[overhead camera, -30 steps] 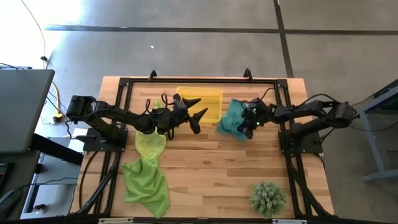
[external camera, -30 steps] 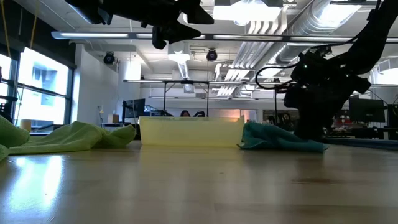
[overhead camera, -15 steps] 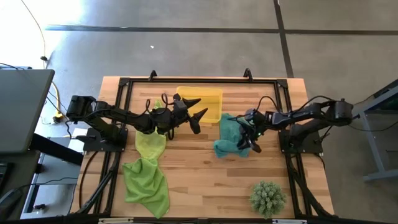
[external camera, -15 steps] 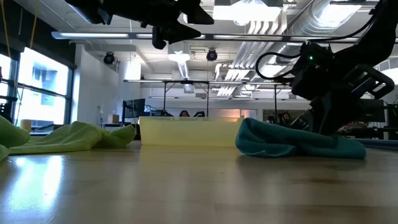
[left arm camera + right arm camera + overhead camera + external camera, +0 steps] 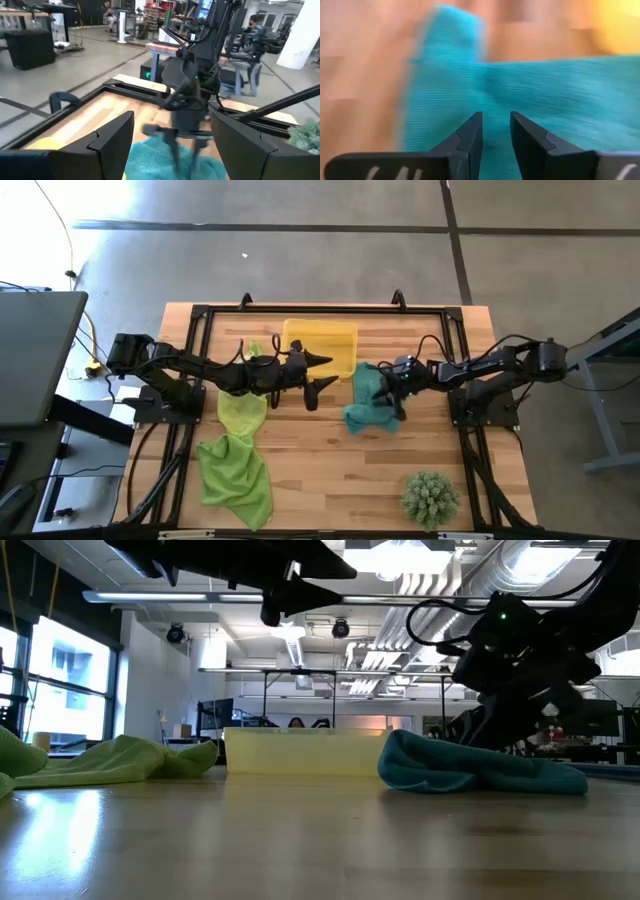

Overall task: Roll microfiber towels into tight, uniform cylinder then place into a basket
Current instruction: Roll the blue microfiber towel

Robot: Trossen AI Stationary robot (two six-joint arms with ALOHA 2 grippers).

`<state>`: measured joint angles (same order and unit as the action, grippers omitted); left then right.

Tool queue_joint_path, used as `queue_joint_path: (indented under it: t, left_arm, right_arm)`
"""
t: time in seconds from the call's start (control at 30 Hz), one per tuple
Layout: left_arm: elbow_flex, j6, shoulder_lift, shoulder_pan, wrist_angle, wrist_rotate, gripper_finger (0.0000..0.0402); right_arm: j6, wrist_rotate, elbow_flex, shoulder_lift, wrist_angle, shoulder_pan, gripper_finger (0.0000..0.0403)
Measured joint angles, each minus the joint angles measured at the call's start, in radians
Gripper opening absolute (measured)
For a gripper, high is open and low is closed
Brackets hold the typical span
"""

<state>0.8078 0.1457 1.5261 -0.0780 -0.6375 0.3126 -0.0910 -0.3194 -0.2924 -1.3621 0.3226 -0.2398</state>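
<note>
You have no readable label or brand on any object here. Your right gripper (image 5: 397, 402) stands just above the teal towel (image 5: 368, 400), with its fingers (image 5: 465, 140) set narrow, a small gap between them, and nothing held. The teal towel lies crumpled on the table (image 5: 330, 470), close beside the yellow basket (image 5: 322, 343). Your left gripper (image 5: 322, 370) hangs in the air with its fingers (image 5: 107, 137) spread wide and empty, next to the basket, facing the right arm. Behind it lies one lime-green towel (image 5: 242, 408); the second lime-green towel (image 5: 236, 472) is farther off. A spiky green plant (image 5: 431, 497) stands well apart from the right gripper.
</note>
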Motion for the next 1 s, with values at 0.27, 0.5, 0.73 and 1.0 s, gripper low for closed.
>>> queue_joint_path:
  t: [0.27, 0.5, 0.73, 1.0]
  left_arm:
    - [0.000, 0.009, 0.000, -0.001, 0.005, 0.012, 0.0254]
    - [0.000, 0.009, 0.000, -0.008, -0.002, 0.016, 0.0254]
    - [0.000, -0.015, 0.000, -0.008, -0.002, 0.016, 0.0254]
    - [0.000, 0.157, 0.000, 0.008, 0.034, 0.008, 0.0254]
  right_arm:
    - [0.003, 0.214, -0.001, 0.001, -0.100, -0.001, 0.0089]
    - [-0.004, 0.214, -0.003, 0.002, -0.121, -0.001, 0.0089]
    - [-0.026, 0.214, 0.000, -0.001, -0.073, -0.001, 0.0089]
    - [-0.014, 0.213, 0.000, -0.001, 0.049, 0.000, 0.0089]
